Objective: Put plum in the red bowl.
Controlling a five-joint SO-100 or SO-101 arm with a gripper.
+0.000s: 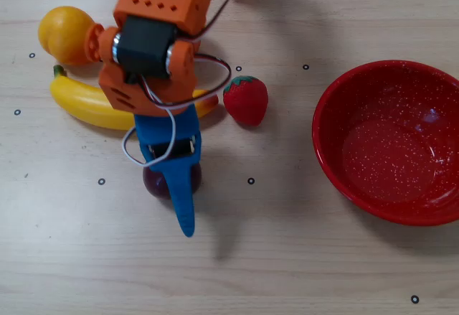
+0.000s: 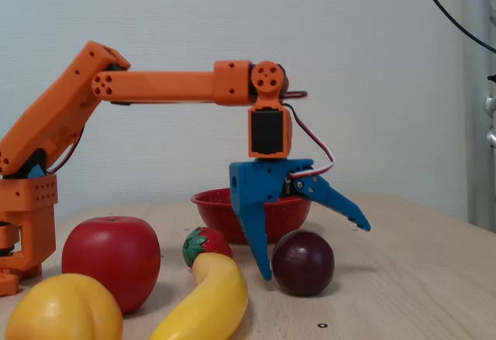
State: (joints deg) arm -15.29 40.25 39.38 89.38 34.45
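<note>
The plum [image 2: 303,264] is a small dark purple fruit on the table. In the overhead view the plum [image 1: 153,184] is mostly covered by the blue gripper [image 1: 179,199]. In the fixed view my gripper [image 2: 315,250] is open and straddles it. One finger stands just left of the plum with its tip near the table, and the other slants out above its right side. I cannot tell whether either finger touches it. The red bowl [image 1: 326,118], glossy with white speckles, sits empty at the right in the overhead view. In the fixed view the red bowl [image 2: 211,199] is behind the gripper.
A banana [image 1: 82,103] and a strawberry [image 1: 245,100] lie just beyond the plum, and an orange-yellow fruit [image 1: 64,34] sits at the far left. The red apple [image 2: 111,259] shows only in the fixed view. The orange arm [image 1: 154,35] reaches over the banana.
</note>
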